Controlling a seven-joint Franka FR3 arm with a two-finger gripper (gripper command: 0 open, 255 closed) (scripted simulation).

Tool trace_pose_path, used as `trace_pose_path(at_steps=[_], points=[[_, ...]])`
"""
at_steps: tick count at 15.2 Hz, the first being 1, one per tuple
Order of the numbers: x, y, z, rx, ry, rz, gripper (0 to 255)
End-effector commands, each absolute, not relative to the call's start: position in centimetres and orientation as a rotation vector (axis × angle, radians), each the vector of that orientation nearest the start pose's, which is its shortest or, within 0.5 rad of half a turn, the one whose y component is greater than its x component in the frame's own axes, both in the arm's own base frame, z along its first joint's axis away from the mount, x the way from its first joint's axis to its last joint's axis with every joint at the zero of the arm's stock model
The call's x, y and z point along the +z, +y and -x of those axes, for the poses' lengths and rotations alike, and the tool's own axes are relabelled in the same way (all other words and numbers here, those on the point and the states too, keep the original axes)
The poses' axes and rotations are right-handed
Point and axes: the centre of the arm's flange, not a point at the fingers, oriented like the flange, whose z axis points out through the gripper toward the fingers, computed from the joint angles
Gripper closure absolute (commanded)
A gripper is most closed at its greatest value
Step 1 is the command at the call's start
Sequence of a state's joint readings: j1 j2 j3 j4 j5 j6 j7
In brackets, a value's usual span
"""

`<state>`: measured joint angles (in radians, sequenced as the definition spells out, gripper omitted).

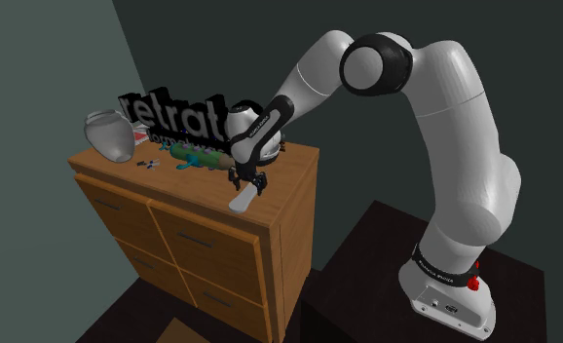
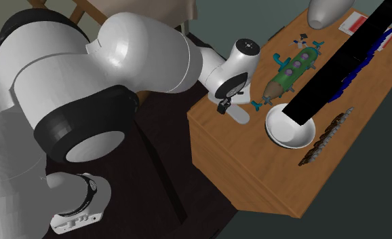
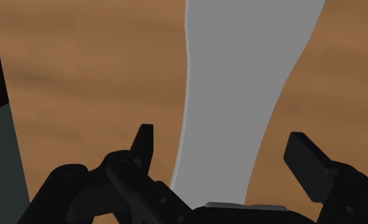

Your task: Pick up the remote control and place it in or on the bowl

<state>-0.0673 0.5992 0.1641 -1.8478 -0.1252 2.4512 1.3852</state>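
Note:
The remote control (image 1: 241,202) (image 2: 239,115) (image 3: 240,95) is a plain pale grey, elongated slab. It lies flat on the wooden dresser top (image 1: 187,185) (image 2: 256,170), close to the edge nearest the arm. My black gripper (image 1: 248,183) (image 2: 223,107) (image 3: 222,137) hangs just above it, pointing down and open. In the wrist view one finger stands on each side of the remote, and neither touches it. The white bowl (image 2: 291,127) sits upright on the dresser a short way past the remote, with a black bar crossing its rim.
A green and teal toy with purple spots (image 1: 197,156) (image 2: 293,68) lies behind the remote. Black letters (image 1: 172,112) and a grey vase (image 1: 109,134) stand at the back. A dark chain-like strip (image 2: 327,136) lies beyond the bowl. The dresser edge drops to dark floor.

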Motion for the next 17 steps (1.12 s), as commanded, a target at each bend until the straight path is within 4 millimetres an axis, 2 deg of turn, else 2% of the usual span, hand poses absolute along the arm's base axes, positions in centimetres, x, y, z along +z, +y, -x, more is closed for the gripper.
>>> trace_pose_path(at_steps=[1,3,4,13,17], points=[[20.3,5.6,-64.2,-0.005,1.79,2.559,0],[20.3,5.6,-64.2,-0.005,1.79,2.559,0],[20.3,5.6,-64.2,-0.005,1.79,2.559,255],[20.3,5.6,-64.2,-0.005,1.79,2.559,255],[22.4,5.6,-64.2,-0.005,1.79,2.559,255]])
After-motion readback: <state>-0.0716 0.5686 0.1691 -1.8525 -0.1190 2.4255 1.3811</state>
